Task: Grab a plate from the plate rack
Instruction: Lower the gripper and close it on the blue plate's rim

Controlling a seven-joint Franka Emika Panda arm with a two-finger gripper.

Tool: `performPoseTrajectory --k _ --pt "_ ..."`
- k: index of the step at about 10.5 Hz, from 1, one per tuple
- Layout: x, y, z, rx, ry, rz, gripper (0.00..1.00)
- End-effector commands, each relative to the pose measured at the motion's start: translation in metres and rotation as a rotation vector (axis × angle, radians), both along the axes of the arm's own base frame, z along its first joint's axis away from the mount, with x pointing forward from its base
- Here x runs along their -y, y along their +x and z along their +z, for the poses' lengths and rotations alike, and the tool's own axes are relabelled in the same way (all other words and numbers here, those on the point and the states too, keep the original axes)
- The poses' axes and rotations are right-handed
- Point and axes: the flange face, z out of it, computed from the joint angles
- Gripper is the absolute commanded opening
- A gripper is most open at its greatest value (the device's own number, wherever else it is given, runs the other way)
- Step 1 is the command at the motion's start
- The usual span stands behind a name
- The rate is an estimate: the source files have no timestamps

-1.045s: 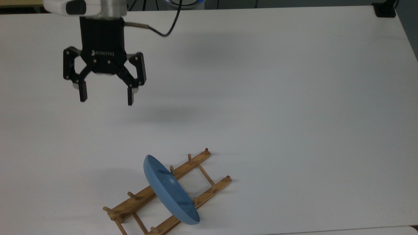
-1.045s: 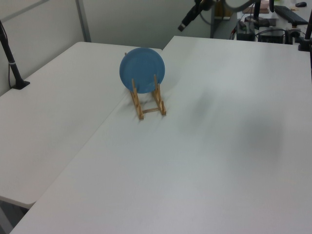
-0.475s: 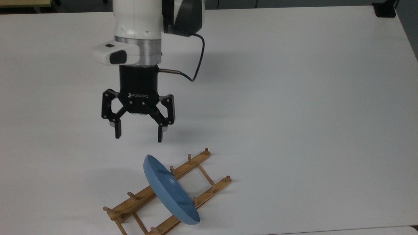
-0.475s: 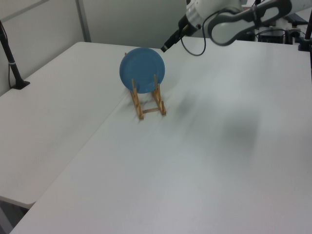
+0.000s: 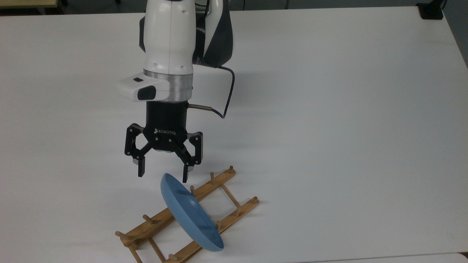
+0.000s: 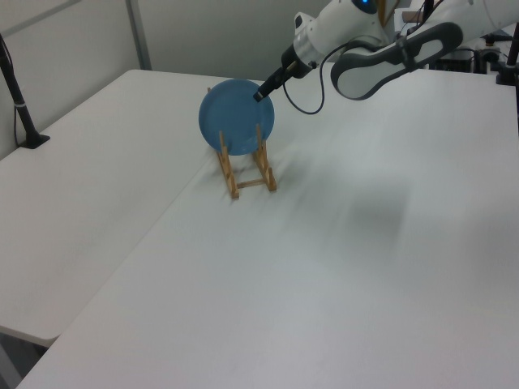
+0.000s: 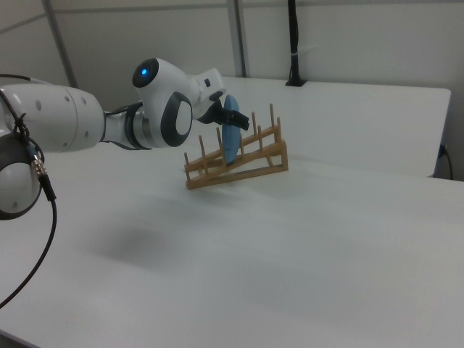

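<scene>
- Plate [image 5: 191,212] stands on edge in the plate rack [image 5: 146,223] at the lower centre of the top view, slotted between the pegs and leaning against them. I see its rim running diagonally from upper left to lower right of that frame, crossing both rails.
- In the left view I see the same plate [image 6: 236,117] face-on as a full blue disc, upright above the rack [image 6: 247,172], in the upper middle of the frame.
- My gripper [image 5: 162,174] hangs just above the plate's upper-left rim in the top view, fingers spread wide and holding nothing. The right-hand fingertip sits close beside the rim's top end; I cannot tell if it touches.
- The line between the fingers lies roughly left to right in the top view, so I judge the rim edge passes between them at a slant rather than square-on.
- In the right view the gripper [image 7: 233,119] sits at the plate's [image 7: 230,138] top edge.
- The table [image 5: 347,109] stretches white behind.
</scene>
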Motion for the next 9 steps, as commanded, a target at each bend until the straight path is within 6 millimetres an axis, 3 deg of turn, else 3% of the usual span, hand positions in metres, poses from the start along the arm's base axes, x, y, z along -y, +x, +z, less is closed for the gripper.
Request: performPoseTrajectory --k 1,2,4,9 --pt "-0.0068 0.0103 -0.0040 0.026 -0.018 -0.009 0.72" --pt "-0.0046 0.0103 -0.0036 0.029 -0.019 -0.010 0.42" --pt "-0.0058 0.0101 -0.0025 0.030 -0.018 -0.009 0.01" --pt "-0.0012 0.0088 0.0047 0.038 -0.032 -0.005 0.00"
